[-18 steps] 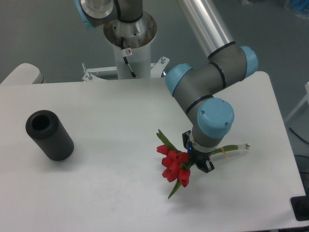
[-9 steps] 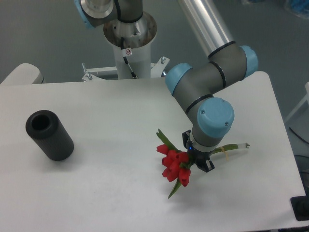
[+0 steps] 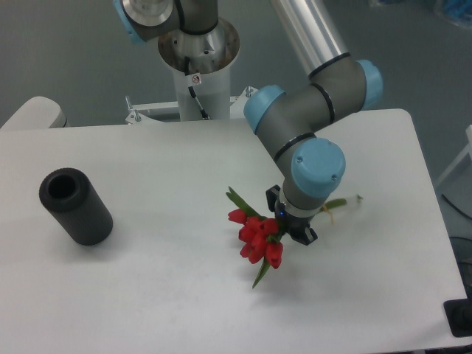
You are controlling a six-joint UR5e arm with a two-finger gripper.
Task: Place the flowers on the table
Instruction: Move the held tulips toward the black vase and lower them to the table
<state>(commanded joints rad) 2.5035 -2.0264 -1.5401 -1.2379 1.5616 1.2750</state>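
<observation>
The fixed camera shows the flowers [image 3: 256, 237] right of frame centre, red buds low and left, thin stems running up and right behind the wrist. They look light, soft and easily crushed, so the bundled stems are the sensible place to hold. The hand [image 3: 290, 226] is closed on those stems, well above the white desk [image 3: 162, 295]. A black cylinder [image 3: 75, 206] stands at left.
</observation>
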